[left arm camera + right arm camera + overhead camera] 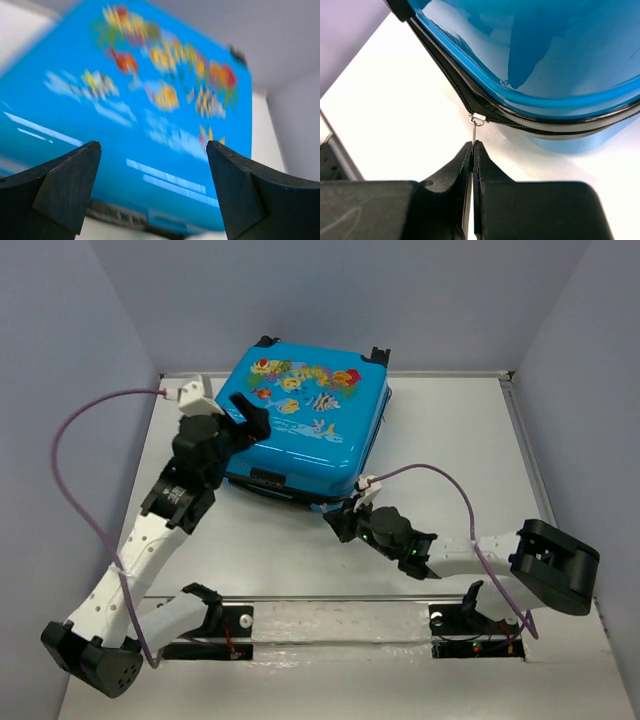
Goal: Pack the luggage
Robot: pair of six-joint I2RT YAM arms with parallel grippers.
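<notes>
Zip stage: the luggage (300,425) lies flat at the far middle of the table (450,440), fish-print face up, shell halves together.

Your right gripper (472,145) is pressed together on the thin metal zipper pull (476,131), at the near corner of the case. Your left gripper (152,147) is spread wide over the printed lid near its left edge; whether it touches cannot be told. Judgement: the shell is stiff, glossy and slippery, so pinching it will not hold. Probably light, it may skate on the smooth table when you tug the zip. Take hold at the pull tab only, and steady the case by pressing flat on the lid. The tab is thin and could slip out. No brand, label or writing reads; only cartoon fish and coral, blurred in the left wrist view.
</notes>
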